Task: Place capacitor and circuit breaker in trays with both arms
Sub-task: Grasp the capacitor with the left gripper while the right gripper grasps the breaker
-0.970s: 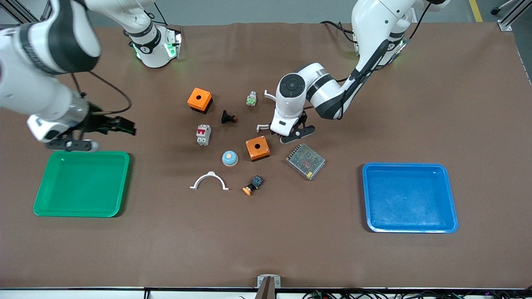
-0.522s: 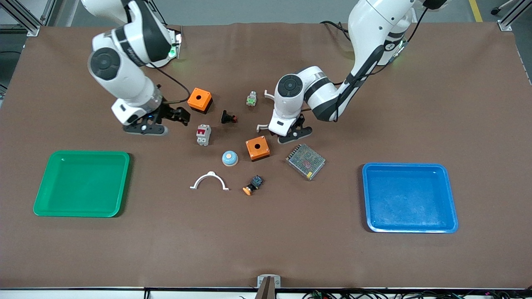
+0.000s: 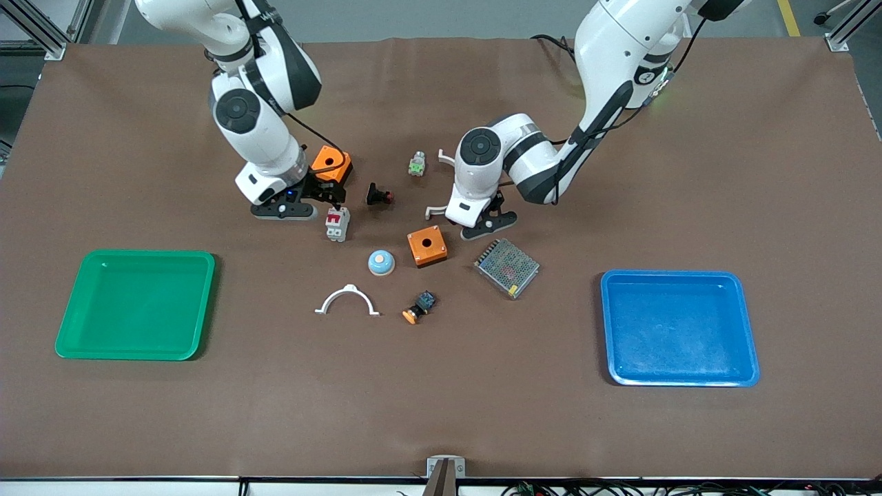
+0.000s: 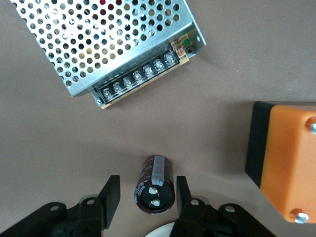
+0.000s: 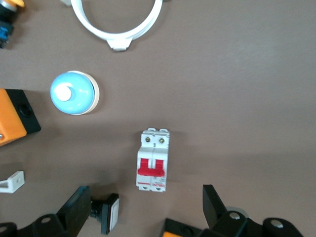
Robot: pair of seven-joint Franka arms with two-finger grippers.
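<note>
Left end effector (image 4: 146, 197) closing, capacitor (image 4: 154, 184) lying between its fingers on tabletop (image 3: 441, 386). Right end effector (image 5: 147, 217) released, above circuit breaker (image 5: 153, 159), not touching.

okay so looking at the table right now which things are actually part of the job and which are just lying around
Part of the job: capacitor between the closing left gripper; circuit breaker below the open right gripper.

Lying about: two orange boxes, metal power supply, blue bell, white clamp, green tray, blue tray.
</note>
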